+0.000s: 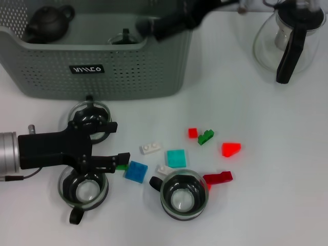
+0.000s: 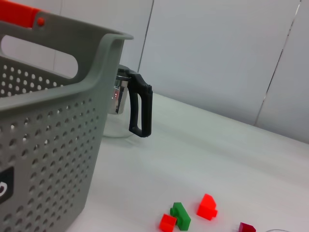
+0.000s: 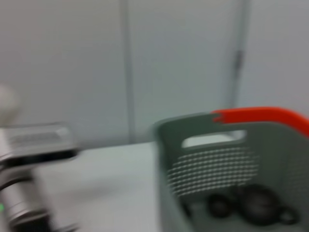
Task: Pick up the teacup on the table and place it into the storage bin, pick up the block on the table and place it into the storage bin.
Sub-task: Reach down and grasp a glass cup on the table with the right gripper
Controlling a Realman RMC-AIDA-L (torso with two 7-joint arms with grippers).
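The grey-green storage bin [image 1: 128,72] stands at the back left, and shows too as the storage bin [image 2: 48,145] and the storage bin [image 3: 212,164]. Inside it are a dark teapot [image 1: 48,23] and a small teacup [image 1: 123,37]. My right gripper [image 1: 148,26] reaches over the bin's right rim, just beside that cup. My left gripper [image 1: 116,142] hovers low at the front left, open and empty. Three glass teacups stand on the table: one [image 1: 89,114] under the left gripper, one [image 1: 82,190] in front of it, one [image 1: 183,196] at centre front. Next to the lower finger lie a blue block [image 1: 136,171] and a tiny green block [image 1: 121,166].
More blocks are scattered mid-table: white [image 1: 151,148], teal [image 1: 176,158], small red [image 1: 192,132], green [image 1: 206,136], orange-red [image 1: 230,149] and dark red [image 1: 218,178]. A glass teapot [image 1: 287,36] with a black handle stands at the back right, just past the bin's right side.
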